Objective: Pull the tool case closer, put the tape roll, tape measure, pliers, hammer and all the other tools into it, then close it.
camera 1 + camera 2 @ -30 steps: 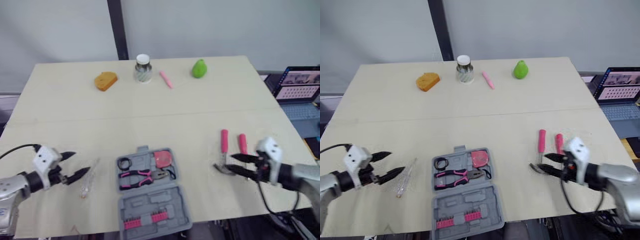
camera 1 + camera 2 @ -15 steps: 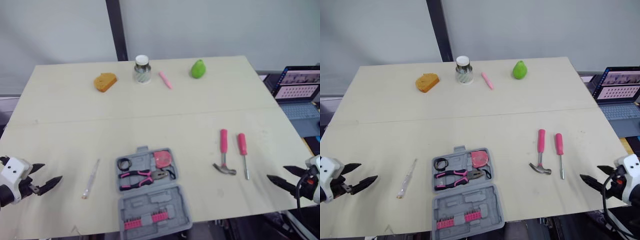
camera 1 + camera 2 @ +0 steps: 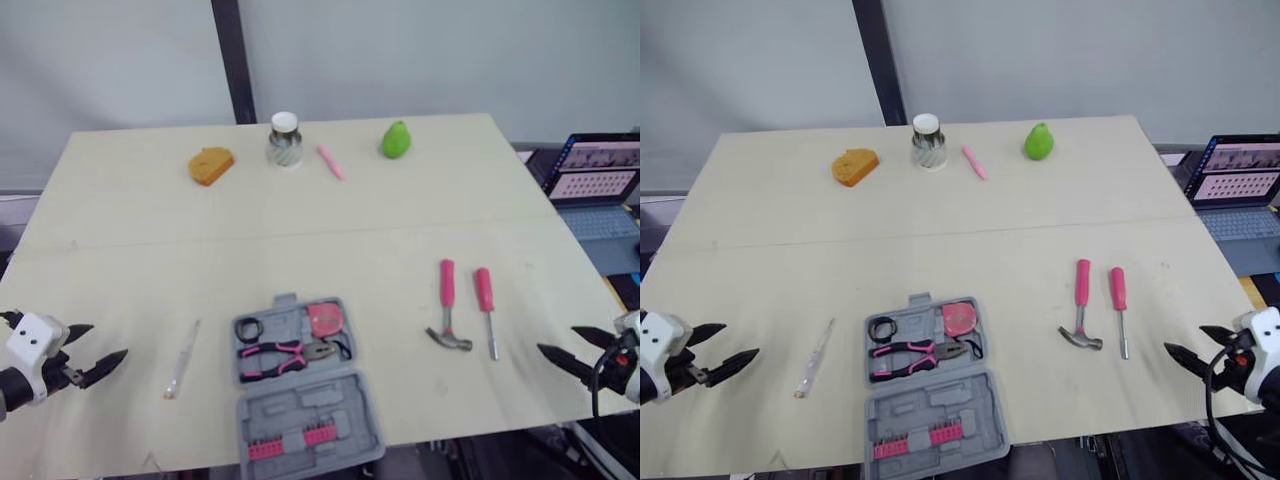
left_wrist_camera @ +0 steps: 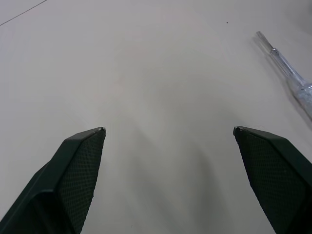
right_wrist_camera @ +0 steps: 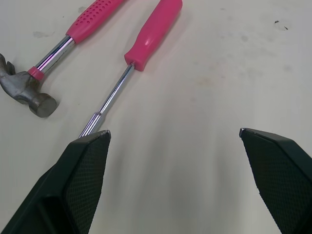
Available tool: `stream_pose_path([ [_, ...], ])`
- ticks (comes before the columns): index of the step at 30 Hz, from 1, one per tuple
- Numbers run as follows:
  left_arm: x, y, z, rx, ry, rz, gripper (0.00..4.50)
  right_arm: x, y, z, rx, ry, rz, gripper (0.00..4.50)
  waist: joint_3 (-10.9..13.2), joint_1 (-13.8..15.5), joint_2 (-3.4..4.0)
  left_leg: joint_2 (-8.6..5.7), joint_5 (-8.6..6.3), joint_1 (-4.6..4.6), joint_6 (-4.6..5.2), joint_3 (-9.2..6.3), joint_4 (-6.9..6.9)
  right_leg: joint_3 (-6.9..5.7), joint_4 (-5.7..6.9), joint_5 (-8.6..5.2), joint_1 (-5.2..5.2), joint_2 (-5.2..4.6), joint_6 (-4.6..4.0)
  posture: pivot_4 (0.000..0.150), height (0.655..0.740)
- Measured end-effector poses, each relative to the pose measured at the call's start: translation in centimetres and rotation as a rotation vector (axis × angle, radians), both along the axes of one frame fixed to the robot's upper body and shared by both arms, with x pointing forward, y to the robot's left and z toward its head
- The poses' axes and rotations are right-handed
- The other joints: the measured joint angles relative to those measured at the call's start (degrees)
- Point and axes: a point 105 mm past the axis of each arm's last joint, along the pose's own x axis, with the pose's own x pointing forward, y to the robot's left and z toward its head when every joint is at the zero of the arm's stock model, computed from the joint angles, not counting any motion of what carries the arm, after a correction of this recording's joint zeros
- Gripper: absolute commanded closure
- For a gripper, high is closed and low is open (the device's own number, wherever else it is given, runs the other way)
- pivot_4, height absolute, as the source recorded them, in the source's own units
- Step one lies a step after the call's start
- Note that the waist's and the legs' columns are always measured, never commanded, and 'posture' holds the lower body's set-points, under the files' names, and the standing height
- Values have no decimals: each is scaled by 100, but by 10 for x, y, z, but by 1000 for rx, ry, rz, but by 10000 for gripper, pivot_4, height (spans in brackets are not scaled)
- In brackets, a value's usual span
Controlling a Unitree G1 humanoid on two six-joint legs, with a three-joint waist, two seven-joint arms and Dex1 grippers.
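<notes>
A grey plastic tool case is lying open near the front edge of a pale wooden table, roughly in the middle. Its far half is holding a small black tape roll, a pink tape measure and pink-and-black pliers; its near half is showing a row of pink bits.

To the right of the case, well apart from it, a hammer with a pink handle and steel head is lying just beside a pink-handled screwdriver. To the left of the case, a slim clear-handled tool is resting on the table.

The left gripper is hovering at the table's front left with its fingers spread wide and holding nothing. The right gripper is hovering at the front right, near the screwdriver, likewise spread wide and holding nothing.
</notes>
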Motion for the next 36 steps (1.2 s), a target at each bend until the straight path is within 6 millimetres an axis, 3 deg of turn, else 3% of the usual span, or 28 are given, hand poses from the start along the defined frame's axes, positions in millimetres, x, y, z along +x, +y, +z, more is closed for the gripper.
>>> stream_pose_path([
  [12, 3, -3, 1, 0, -2, -8, 0, -1, 0, -1, 1, 4, 0, 282, 7, 18, 0, 19, -6, 0, -3, 71, 11, 17, 6, 0, -35, 3, 0, 1500, 7400],
  [14, 3, -4, 0, 0, -2, -9, 0, -1, 0, -1, 0, 2, 2, 282, 4, 43, -7, 37, -13, 2, -10, 133, 16, 44, 33, 1, -88, 6, -3, 1500, 7400],
  [16, 5, -7, -1, -5, 0, -19, 0, -2, 0, -2, 0, 8, 1, 282, 6, 18, 4, -1, 0, 2, 5, 66, -18, -17, 7, 1, -28, -27, -1, 1500, 7400],
  [18, 9, -12, 0, -8, -8, -36, 0, -3, 0, -4, 2, 15, -3, 282, 17, -95, 9, -110, 80, 37, 25, -107, -138, -188, -75, 0, 120, -127, 33, 1500, 7400],
  [31, 10, -13, -1, -13, -7, -37, 0, 0, 0, -2, -2, 2, -4, 282, 27, 85, -5, -120, 99, 71, 19, -56, -153, -114, -82, 5, 105, -122, 42, 1500, 7400],
  [36, 12, -14, 0, -14, -11, -41, 0, -1, -1, -2, -11, 0, -7, 282, 31, 4, 2, -175, 125, 57, 35, -220, -173, -242, -115, 4, 200, -169, 55, 1500, 7400],
])
